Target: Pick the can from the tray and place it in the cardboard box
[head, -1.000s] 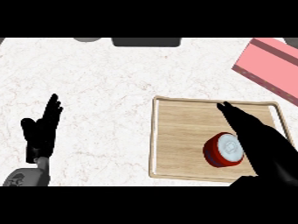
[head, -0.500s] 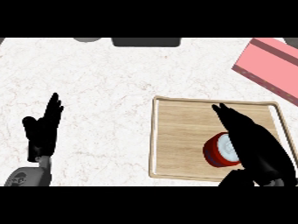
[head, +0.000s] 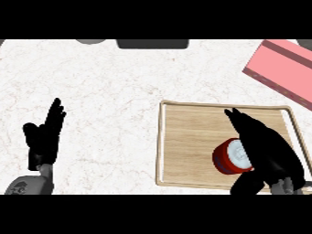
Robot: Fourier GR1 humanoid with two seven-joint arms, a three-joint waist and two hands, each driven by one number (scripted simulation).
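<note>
Head view, looking steeply down on the white marbled counter (head: 118,82).

Right hand (head: 266,146): black, entered from lower right edge, held over the light wooden tray with raised rim (head: 162,137). Fingers (head: 238,118) straight and close together, pointing away from the robot and slightly left, tips over the tray's far part. Thumb (head: 247,185) set apart from the fingers, at the near side of the can, by the tray's near rim. Hand spread, not curled round anything. Palm covered the can's right part; contact btwn palm and can could not be told.

Left hand (head: 45,135): black, at lower left on its grey forearm, resting over bare counter. Fingers straight and pointing up, thumb out to the left. Well apart from the tray, holding nothing.

Task item: red cylindrical can with silvery top (head: 227,157). Stood upright in the middle of the tray's near half, near the front rim. Silvery end faced up, red side wall visible at left. Long axis approx. vertical, rising from the tray floor. Right portion hidden under the hand.

Pink rectangular box (head: 290,73): at far right, beyond the tray's far right corner, set at an angle to the tray. Well apart from the can.

Misc.: dark flat object (head: 151,44) and grey object (head: 90,41) at the counter's far edge, details not discernible.
</note>
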